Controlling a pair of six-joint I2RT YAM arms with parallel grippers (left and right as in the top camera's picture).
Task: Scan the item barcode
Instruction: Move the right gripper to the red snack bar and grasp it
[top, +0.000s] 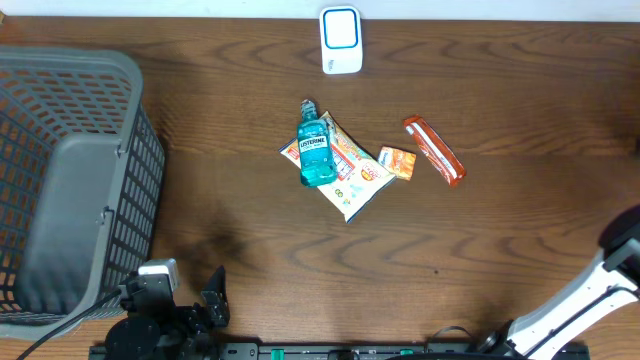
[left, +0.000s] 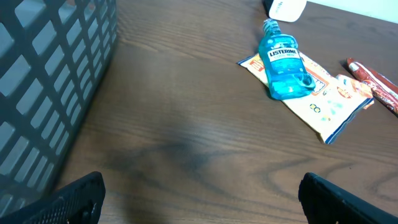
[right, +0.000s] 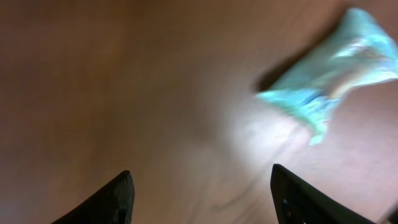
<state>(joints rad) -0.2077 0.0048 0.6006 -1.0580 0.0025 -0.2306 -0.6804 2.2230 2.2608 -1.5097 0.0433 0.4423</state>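
Left gripper (left: 200, 183) wide open, empty, well above the worktop (left: 186, 124) beside the basket (left: 43, 81). Right gripper (right: 202, 175) parted, holding nothing, near a blurred teal packet (right: 329, 81). Mid-worktop: Listerine bottle (top: 316, 150) lying on a snack packet (top: 355, 175), orange box (top: 398, 162) and red bar (top: 434, 150) alongside, well apart from the white scanner (top: 341, 40).

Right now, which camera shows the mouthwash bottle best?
The left wrist view: the mouthwash bottle is close, and its label reads clearly. Overhead shows it small, lying on the snack packet. The right wrist view is blurred; no bottle discernible.
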